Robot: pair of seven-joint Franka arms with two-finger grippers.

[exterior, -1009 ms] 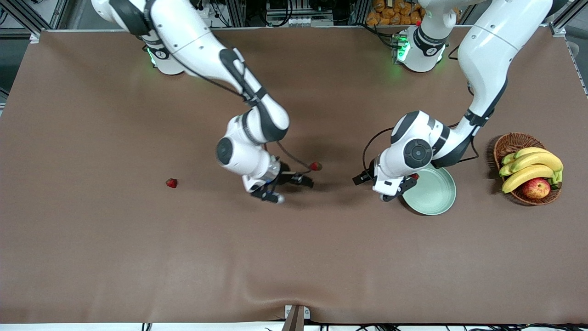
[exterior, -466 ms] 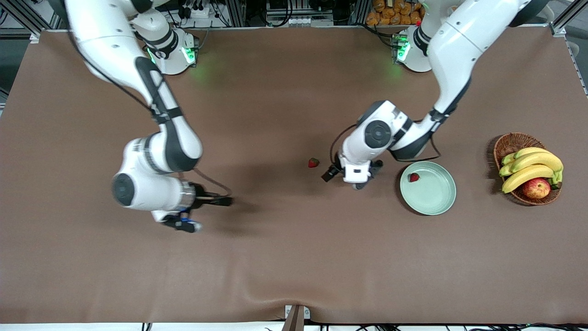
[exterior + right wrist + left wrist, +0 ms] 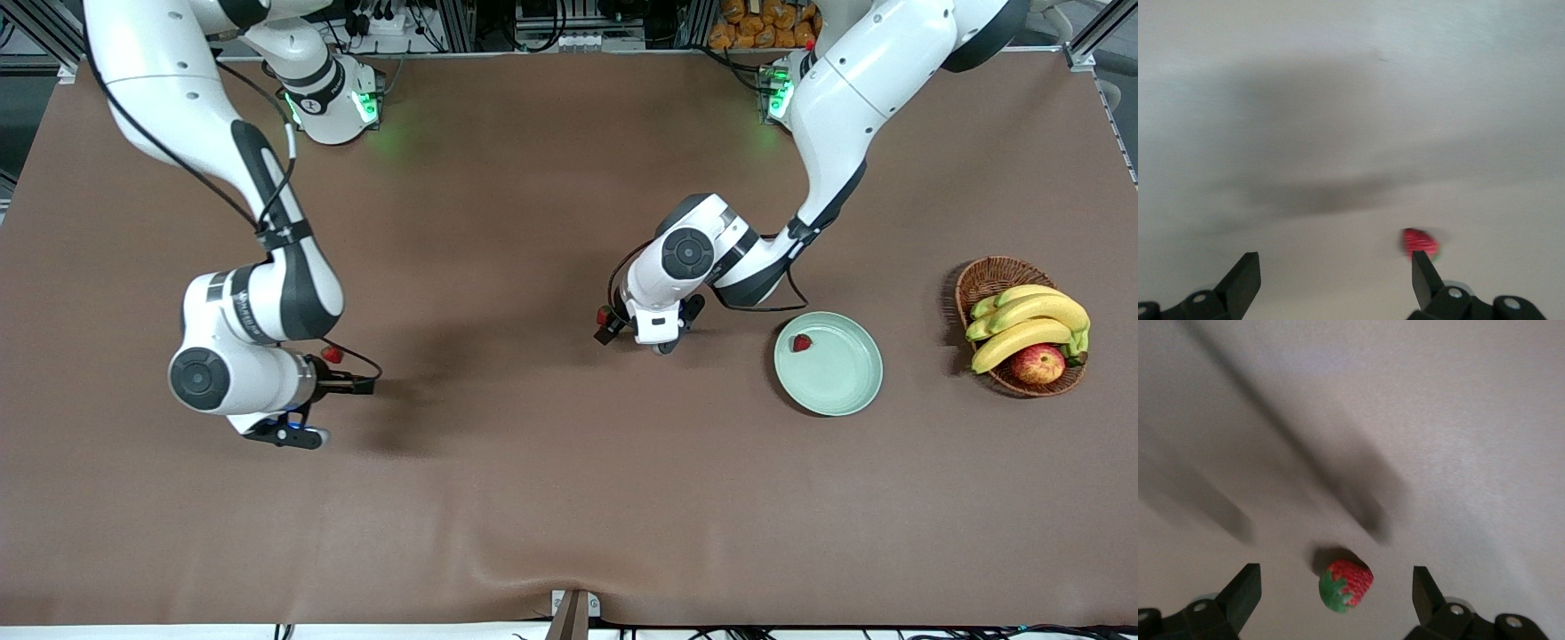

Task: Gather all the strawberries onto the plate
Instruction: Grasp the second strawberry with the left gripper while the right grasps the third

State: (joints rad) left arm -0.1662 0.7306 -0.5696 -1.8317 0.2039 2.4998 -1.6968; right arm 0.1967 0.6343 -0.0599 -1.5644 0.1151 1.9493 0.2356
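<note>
The right gripper point(image 3: 307, 409), jaws spread, hovers over one strawberry point(image 3: 332, 354) toward the right arm's end. The plate point(image 3: 840, 382) toward the left arm's end holds another berry point(image 3: 802, 343). The left gripper point(image 3: 633, 331), also spread, hangs over the third point(image 3: 1345, 585) mid-table.

The table point(image 3: 533, 498) is covered in a plain brown cloth with no pattern, and the plate point(image 3: 845, 391) on it is a pale mint green, glossy and unmarked, with one small red strawberry point(image 3: 802, 342) lying in it. A second strawberry point(image 3: 1346, 583) is bright red with a green leafy cap, and a third point(image 3: 1420, 241) shows red with what may be a trace of green at its edge. The basket point(image 3: 982, 277) is woven brown wicker holding yellow bananas point(image 3: 1031, 322) with greenish tips and a red-and-yellow apple point(image 3: 1037, 364), while both arms are white with black joints and black fingers point(image 3: 1243, 593).
</note>
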